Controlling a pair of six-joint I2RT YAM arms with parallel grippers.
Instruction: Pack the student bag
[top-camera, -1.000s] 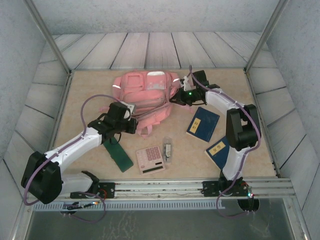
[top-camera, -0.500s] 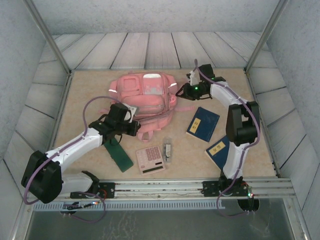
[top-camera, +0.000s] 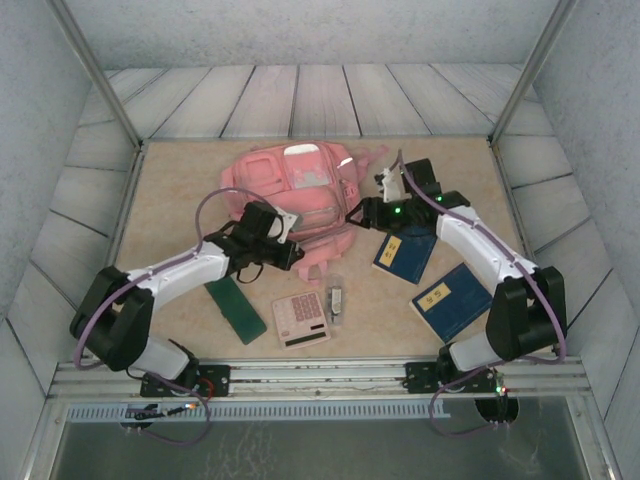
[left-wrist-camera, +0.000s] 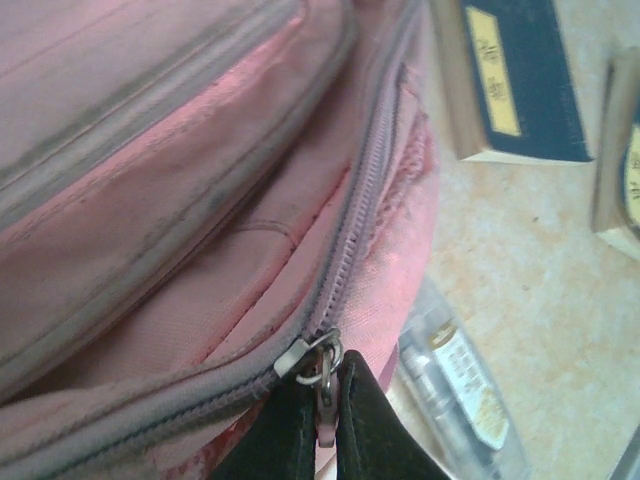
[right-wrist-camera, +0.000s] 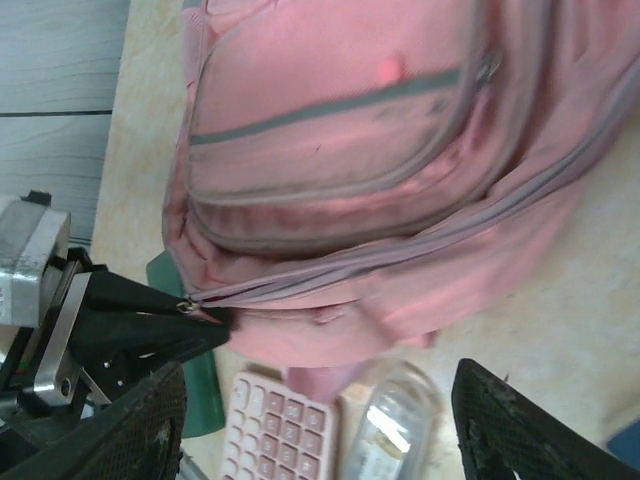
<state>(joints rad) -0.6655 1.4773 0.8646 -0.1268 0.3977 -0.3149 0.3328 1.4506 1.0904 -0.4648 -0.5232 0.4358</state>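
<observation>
While the overhead camera gives me only two arms meeting at the large pink fabric backpack (top-camera: 300, 185), my left wrist camera shows the detail: the left gripper (left-wrist-camera: 322, 420) is pinched tight on the small metal zipper pull (left-wrist-camera: 322, 362) of the grey zip along the bag's near side. From the right wrist camera I see the right gripper (right-wrist-camera: 320, 372) with its black fingers spread wide and nothing between them, and beyond them the clear plastic case (right-wrist-camera: 392, 430) and the pink calculator (right-wrist-camera: 268, 425).

Against a second ago, the left gripper has travelled rightward along the bag's near edge, and the right arm's elbow has swung down toward the near rail, its gripper now just beside the bag's right side.

The backpack lies at the back-middle of the tan table (top-camera: 170, 210), rumpled, a pale patch on top, a reflective strip on its right side.
</observation>
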